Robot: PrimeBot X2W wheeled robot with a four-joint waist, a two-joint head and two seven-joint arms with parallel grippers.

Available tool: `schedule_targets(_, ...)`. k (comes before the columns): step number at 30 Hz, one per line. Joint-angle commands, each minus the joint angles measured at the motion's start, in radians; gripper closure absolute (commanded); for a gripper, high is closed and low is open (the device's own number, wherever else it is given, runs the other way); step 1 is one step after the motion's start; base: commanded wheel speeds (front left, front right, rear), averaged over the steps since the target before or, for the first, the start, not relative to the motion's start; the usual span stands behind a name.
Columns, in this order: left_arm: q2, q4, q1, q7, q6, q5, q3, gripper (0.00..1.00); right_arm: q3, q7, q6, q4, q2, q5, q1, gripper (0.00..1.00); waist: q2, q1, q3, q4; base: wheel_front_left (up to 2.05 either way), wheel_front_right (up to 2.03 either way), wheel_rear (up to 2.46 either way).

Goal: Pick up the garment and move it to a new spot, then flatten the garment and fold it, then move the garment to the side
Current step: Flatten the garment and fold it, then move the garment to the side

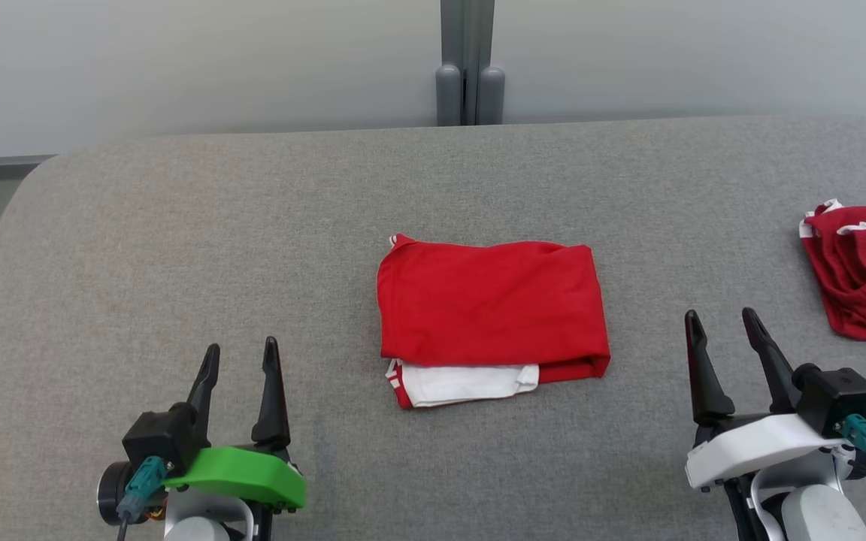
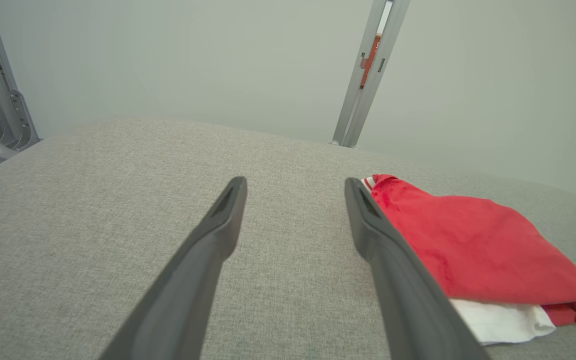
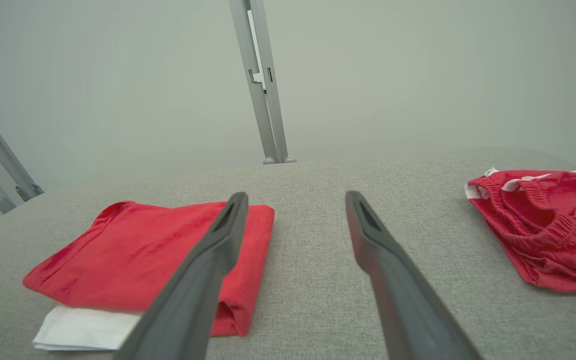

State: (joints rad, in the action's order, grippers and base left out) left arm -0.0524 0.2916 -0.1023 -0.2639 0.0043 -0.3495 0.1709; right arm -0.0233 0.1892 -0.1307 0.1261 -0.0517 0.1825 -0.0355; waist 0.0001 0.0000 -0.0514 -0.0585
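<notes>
A folded red garment [image 1: 489, 308] lies flat near the middle of the grey, cloth-covered table [image 1: 177, 248], a white layer with red trim showing from under its near edge and a thick fold running down its right side. The left gripper [image 1: 241, 344], on a green-cased wrist, sits at the near left of the table – its two dark fingers spread wide and nothing between them – well apart from the garment, which in the left wrist view lies just beyond the right-hand finger. The right gripper [image 1: 721, 313], on a white-cased wrist, is at the near right, its fingers likewise wide apart and empty, pointing at bare table between the garment and a second red piece with white trim. That piece, by its gathered waistband probably shorts [image 1: 865, 278], lies rumpled at the table's right edge and is partly cut off in the head view. Neither gripper touches any cloth. Beyond the far edge of the table a grey metal post [image 1: 467, 68] stands upright against a pale wall [image 1: 177, 60].
</notes>
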Motion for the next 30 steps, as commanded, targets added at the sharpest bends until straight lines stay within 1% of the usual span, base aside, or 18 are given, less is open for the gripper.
schedule_targets(1,0.0,0.0,0.016,0.0,-0.004,0.012,-0.003,0.0,0.0,-0.003,0.0,-0.004,0.0,-0.001,0.013,0.0,-0.0001,0.0,0.001,-0.001,0.0,0.0,0.0)
schedule_targets(9,0.001,0.001,0.017,0.0,-0.002,0.017,0.001,0.0,0.011,-0.025,0.0,-0.001,0.0,0.015,-0.002,0.0,-0.0001,0.0,-0.002,-0.008,0.0,0.0,0.0)
schedule_targets(11,0.001,0.001,0.011,0.0,-0.003,0.019,0.004,0.0,0.004,-0.073,0.0,0.005,-0.003,0.004,-0.025,0.0,-0.0001,0.0,-0.007,-0.015,0.0,0.0,0.0)
schedule_targets(14,0.001,0.001,-0.002,0.0,-0.001,0.01,0.014,0.0,-0.007,-0.181,0.0,0.005,-0.03,0.009,-0.072,0.0,-0.0001,0.0,-0.022,-0.033,0.0,0.0,0.0)
schedule_targets(16,0.001,0.002,-0.009,0.0,0.002,0.0,0.021,0.0,-0.005,-0.258,0.0,0.008,-0.046,0.037,-0.106,0.0,-0.0001,0.0,-0.032,-0.048,0.0,0.0,0.0)
schedule_targets(18,0.0,0.001,-0.019,0.0,0.007,-0.008,0.031,0.0,-0.003,-0.334,0.0,0.02,-0.078,0.064,-0.146,0.0,-0.0001,0.0,-0.047,-0.07,0.0,0.0,0.0)
schedule_targets(22,0.0,-0.009,-0.036,0.0,0.017,-0.029,0.043,0.0,-0.008,-0.454,0.0,0.065,-0.12,0.143,-0.214,0.0,-0.0001,0.0,-0.08,-0.121,0.0,0.0,0.0)
schedule_targets(26,0.001,-0.018,-0.048,0.0,0.029,-0.04,0.042,0.0,-0.011,-0.534,0.0,0.131,-0.166,0.181,-0.273,0.0,-0.0001,0.0,-0.111,-0.175,0.0,0.0,0.0)
schedule_targets(30,0.001,-0.025,-0.054,0.0,0.037,-0.047,0.039,0.0,-0.019,-0.582,0.0,0.197,-0.193,0.197,-0.308,0.0,-0.0001,0.0,-0.137,-0.226,0.0,0.0,0.0)
